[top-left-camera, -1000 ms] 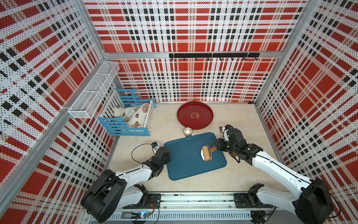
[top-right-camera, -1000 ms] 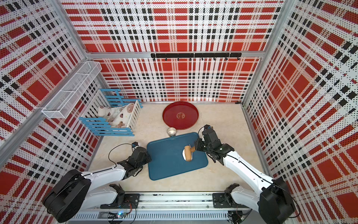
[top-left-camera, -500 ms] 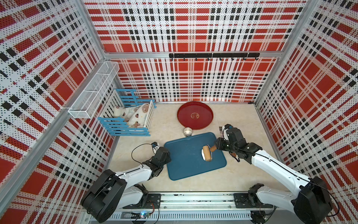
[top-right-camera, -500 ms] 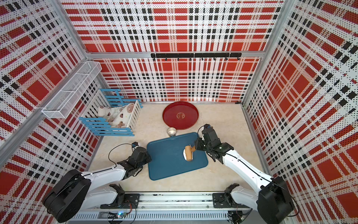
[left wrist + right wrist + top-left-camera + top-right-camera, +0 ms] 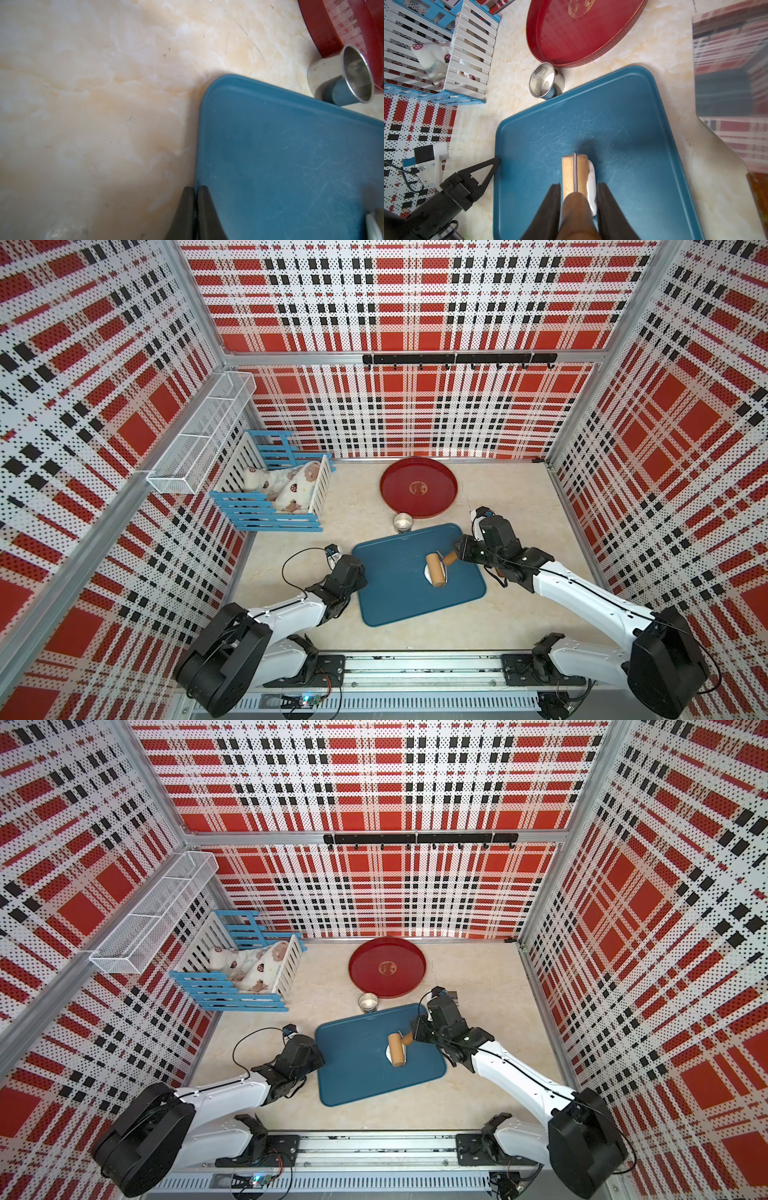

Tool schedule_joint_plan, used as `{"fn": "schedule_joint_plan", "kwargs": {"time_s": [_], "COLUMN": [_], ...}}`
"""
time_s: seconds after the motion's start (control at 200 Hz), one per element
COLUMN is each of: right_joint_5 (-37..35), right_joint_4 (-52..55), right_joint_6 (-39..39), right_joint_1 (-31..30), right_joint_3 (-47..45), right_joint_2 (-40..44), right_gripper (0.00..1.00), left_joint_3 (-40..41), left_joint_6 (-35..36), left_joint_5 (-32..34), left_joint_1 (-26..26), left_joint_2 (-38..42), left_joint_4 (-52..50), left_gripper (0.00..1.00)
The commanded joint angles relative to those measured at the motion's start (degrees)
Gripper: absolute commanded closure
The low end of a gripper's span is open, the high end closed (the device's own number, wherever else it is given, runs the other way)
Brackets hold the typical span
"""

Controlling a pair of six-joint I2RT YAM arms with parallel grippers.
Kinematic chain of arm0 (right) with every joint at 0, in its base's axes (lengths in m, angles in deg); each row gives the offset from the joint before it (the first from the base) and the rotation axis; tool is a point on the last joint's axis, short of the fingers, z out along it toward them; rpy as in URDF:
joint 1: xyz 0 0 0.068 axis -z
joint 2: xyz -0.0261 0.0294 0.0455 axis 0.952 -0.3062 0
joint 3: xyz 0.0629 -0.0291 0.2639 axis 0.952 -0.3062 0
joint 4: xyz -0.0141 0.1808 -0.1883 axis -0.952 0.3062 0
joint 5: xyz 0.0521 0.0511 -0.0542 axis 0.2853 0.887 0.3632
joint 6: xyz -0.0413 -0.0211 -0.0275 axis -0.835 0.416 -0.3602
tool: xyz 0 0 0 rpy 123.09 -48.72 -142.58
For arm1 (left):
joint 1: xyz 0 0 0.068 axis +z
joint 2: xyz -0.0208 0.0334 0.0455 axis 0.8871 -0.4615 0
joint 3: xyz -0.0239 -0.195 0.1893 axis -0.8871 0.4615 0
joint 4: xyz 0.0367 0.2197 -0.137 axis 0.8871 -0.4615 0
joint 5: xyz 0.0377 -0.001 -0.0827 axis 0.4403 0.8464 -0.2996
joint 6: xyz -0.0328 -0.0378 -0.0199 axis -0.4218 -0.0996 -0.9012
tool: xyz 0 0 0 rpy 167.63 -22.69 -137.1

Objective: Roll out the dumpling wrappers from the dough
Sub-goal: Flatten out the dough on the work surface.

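Teal board, red tray (plaid walls).

Left arm: extended low and forward from its base, with the left end effector near the worktop, jaws pressed together and holding nothing. Right arm: stretched forward and inward, wrist pitched down. The right end effector has its fingers partly spread and clamped either side of a roller handle. The two end effectors are well apart.
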Motion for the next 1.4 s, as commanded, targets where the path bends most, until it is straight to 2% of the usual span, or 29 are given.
{"fn": "schedule_joint_plan", "kwargs": {"time_s": [0.0, 0.987, 1.393], "right_joint_5": [-0.19, -0.1, 0.38], "right_joint_4": [10.66, 8.1, 6.07], "right_joint_6": [-0.99, 0.6, 0.45], "right_joint_1": [-1.92, -3.33, -3.3], "right_joint_3": [-4.28, -4.54, -2.32], "right_joint_2": [-3.56, -7.19, -6.28], "right_gripper": [1.0, 1.0, 1.0], "left_joint_3": [0.52, 0.87, 0.87], "left_joint_6": [-2.76, -3.02, -3.06], "left_joint_5": [1.09, 1.08, 1.19], "left_joint_1": [1.1, 1.04, 1.02], "left_joint_2": [-0.08, 0.18, 0.28], "left_joint_4": [0.9, 0.92, 0.75], "left_gripper": [1.0, 1.0, 1.0]}}
